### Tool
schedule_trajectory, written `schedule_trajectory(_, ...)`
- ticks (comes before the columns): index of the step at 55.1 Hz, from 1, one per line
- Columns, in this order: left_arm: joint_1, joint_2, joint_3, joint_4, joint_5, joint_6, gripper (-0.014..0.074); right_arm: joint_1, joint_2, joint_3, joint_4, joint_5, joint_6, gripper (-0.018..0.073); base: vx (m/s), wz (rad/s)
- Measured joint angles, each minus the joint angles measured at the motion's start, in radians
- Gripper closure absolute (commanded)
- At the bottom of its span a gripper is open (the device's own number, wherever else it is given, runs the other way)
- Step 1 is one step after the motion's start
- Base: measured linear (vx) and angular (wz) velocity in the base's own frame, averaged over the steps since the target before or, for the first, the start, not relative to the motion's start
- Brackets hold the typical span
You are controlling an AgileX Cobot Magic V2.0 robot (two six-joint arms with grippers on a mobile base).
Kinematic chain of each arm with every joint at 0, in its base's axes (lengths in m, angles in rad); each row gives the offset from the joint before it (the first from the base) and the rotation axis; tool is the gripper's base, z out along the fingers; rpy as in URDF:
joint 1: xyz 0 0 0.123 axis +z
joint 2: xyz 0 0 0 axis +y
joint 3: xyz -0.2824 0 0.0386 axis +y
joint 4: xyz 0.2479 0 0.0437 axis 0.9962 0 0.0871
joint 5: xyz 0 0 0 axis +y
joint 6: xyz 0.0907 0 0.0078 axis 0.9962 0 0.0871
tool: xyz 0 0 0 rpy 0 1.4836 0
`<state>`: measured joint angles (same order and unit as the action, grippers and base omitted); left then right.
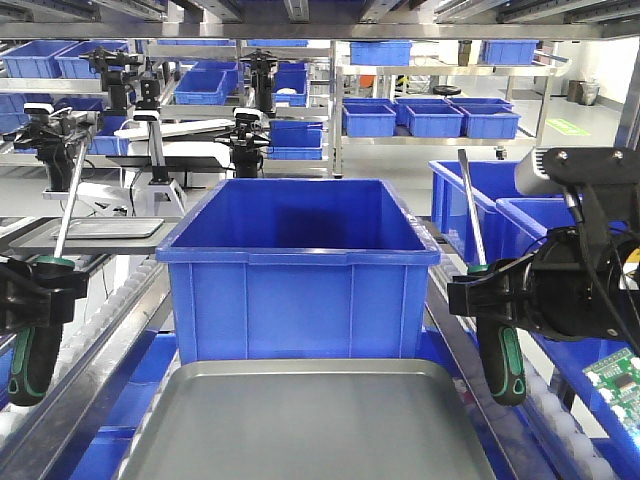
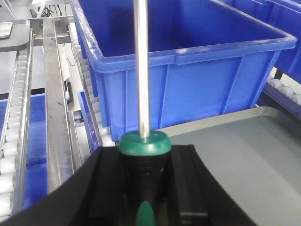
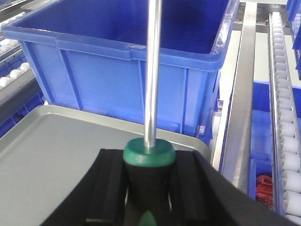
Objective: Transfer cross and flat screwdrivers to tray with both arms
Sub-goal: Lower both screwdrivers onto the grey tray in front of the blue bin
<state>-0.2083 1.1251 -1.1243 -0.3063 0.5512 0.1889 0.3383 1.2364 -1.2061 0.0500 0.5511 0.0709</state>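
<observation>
Each arm holds one screwdriver upright, shaft pointing up. My left gripper (image 1: 32,292) (image 2: 144,162) is shut on the black and green handle of the left screwdriver (image 1: 62,215) (image 2: 141,84), left of the tray. My right gripper (image 1: 495,295) (image 3: 149,167) is shut on the handle of the right screwdriver (image 1: 472,215) (image 3: 153,80), beside the tray's right edge. The grey metal tray (image 1: 310,425) (image 2: 254,155) (image 3: 61,146) lies low in the middle between the two grippers, nothing in it.
A deep blue bin (image 1: 300,265) (image 2: 188,61) (image 3: 127,52) stands just behind the tray. Roller conveyor rails (image 2: 19,117) (image 3: 284,117) run along both sides. More blue bins (image 1: 480,205) sit at the right, shelves with bins at the back, another grey tray (image 1: 90,232) at left.
</observation>
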Motion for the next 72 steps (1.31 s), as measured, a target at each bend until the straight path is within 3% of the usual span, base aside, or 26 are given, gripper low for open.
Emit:
schedule_trajectory(7, 0.0, 0.0, 0.0, -0.004, -0.01, 0.0, 0.0594, 0.0, 0.0, 0.0, 0.007, 0.0, 0.0, 0.0567, 0.0, 0.0)
schedule_trajectory(14, -0.003, 0.021, 0.0, -0.066, -0.024, 0.0, 0.0594, 0.0, 0.022, 0.001, 0.054, -0.002, -0.006, 0.0567, 0.0, 0.0)
schedule_trajectory(23, -0.066, 0.121, 0.0, -0.134, -0.026, 0.007, 0.0594, 0.036, 0.116, 0.005, 0.125, -0.018, -0.05, 0.0567, 0.0, 0.0)
schedule_trajectory(35, -0.152, 0.276, 0.0, -0.146, -0.095, 0.008, 0.0594, 0.094, 0.286, 0.007, 0.154, -0.097, -0.057, 0.0567, 0.0, 0.0)
schedule_trajectory(45, -0.18, 0.38, 0.0, -0.148, -0.21, 0.008, 0.0591, 0.094, 0.387, 0.007, 0.164, -0.137, -0.057, 0.0563, 0.0, 0.0)
schedule_trajectory(52, -0.187, 0.43, 0.0, -0.152, -0.22, 0.008, 0.0573, 0.094, 0.436, 0.007, 0.173, -0.157, -0.056, 0.0554, 0.0, 0.0)
schedule_trajectory(62, -0.187, 0.456, 0.0, -0.158, -0.211, 0.008, 0.0449, 0.094, 0.465, 0.007, 0.177, -0.162, -0.054, 0.0473, 0.0, 0.0)
schedule_trajectory(72, -0.187, 0.464, 0.0, -0.158, -0.211, 0.008, 0.0211, 0.094, 0.465, 0.007, 0.177, -0.16, -0.054, 0.0263, 0.0, 0.0)
